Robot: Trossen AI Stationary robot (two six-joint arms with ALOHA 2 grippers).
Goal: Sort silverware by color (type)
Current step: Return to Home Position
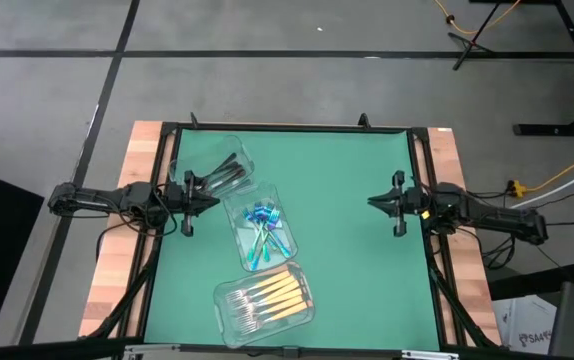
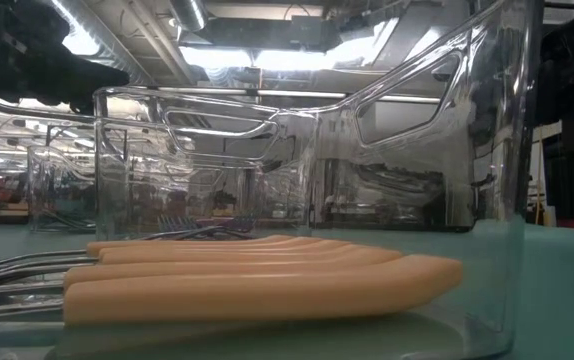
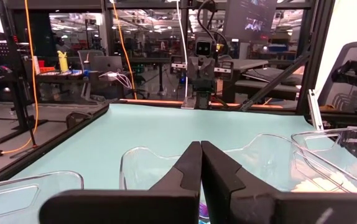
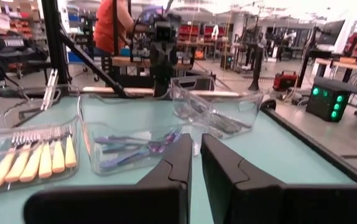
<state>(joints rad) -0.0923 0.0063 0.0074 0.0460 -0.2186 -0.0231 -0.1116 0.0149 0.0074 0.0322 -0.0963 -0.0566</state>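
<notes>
- Starting left of the middle bin, your left gripper hovers just beside its near corner, fingers drawn narrow, holding nothing.
- Black forks lie in their own bin, just up-left of the middle bin in the high view, close under that gripper's tips.
- Blue forks lie inside the middle bin, long axes along its length.
- Orange-handled forks lie in the bin just below it, handles pointing right.
- Well right of the middle bin, your right gripper points toward it, narrow and empty.
- You see no loose fork; the left arm sits nearer, so I judge it needs the straighter retreat.
</notes>
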